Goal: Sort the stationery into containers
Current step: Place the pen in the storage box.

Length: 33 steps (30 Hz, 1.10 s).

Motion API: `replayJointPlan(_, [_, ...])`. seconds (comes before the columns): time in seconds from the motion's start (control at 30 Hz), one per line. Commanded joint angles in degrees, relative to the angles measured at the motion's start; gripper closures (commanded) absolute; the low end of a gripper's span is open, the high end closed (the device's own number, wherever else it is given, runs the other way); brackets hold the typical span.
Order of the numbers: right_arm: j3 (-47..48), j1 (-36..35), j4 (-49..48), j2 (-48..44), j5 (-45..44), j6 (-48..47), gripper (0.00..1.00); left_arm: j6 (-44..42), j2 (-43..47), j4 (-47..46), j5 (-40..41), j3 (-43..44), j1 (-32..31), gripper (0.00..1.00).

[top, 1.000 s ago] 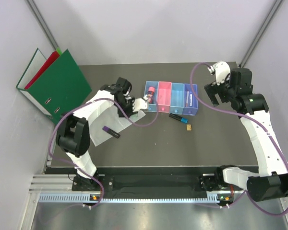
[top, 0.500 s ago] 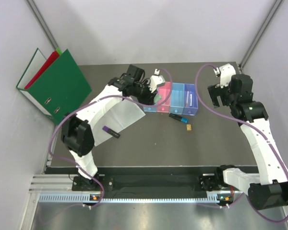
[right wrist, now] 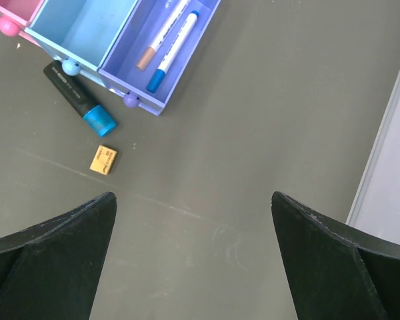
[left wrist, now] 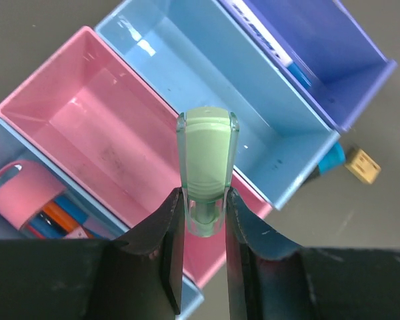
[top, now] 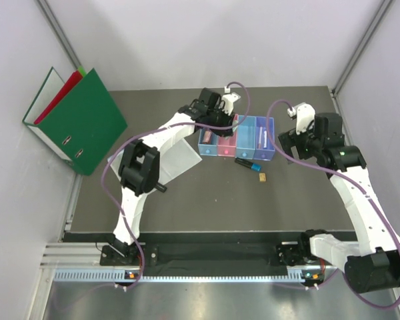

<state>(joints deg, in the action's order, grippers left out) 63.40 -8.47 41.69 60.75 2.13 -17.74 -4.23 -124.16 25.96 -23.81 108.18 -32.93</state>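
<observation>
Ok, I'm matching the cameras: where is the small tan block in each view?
Top view: tan block just below the purple bin, centre-right.
Left wrist: block at the right edge, mid-height.
Right wrist: block left of centre.
Shared landmark: the purple bin, near it everywhere.

A pale green translucent highlighter (left wrist: pixel 207 153) stands pinched in the left tool (left wrist: pixel 203 195), over the joined row of bins where the translucent pink rectangular bin (left wrist: pixel 87 127) meets the blue bin (left wrist: pixel 187 60). Left of this tool, the light blue bin (left wrist: pixel 1 141) holds a pink-capped glue stick (left wrist: pixel 13 193). To its right, the purple bin (left wrist: pixel 340 73) holds two white pens (right wrist: pixel 175 41). Ahead-left of the wide-spread right tool (right wrist: pixel 192 198), a black marker with a blue cap (right wrist: pixel 80 100) and a small tan block (right wrist: pixel 103 160) lie on the counter.
</observation>
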Motion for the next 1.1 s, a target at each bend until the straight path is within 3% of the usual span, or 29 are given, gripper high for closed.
replayJointPlan(0.0, [0.4,-0.3,-1.1,-1.7,1.8,0.2,0.01,4.0,-2.5,-6.0,2.0,4.9,-0.1,1.0])
replayJointPlan(0.57, [0.6,-0.3,-0.6,-0.7,3.8,-0.1,0.01,1.9,-6.3,-7.1,6.8,3.5,1.5,0.99])
replayJointPlan(1.07, [2.7,-1.0,1.0,0.1,6.8,-1.8,0.01,1.0,-6.6,-5.8,5.8,4.1,1.6,0.53])
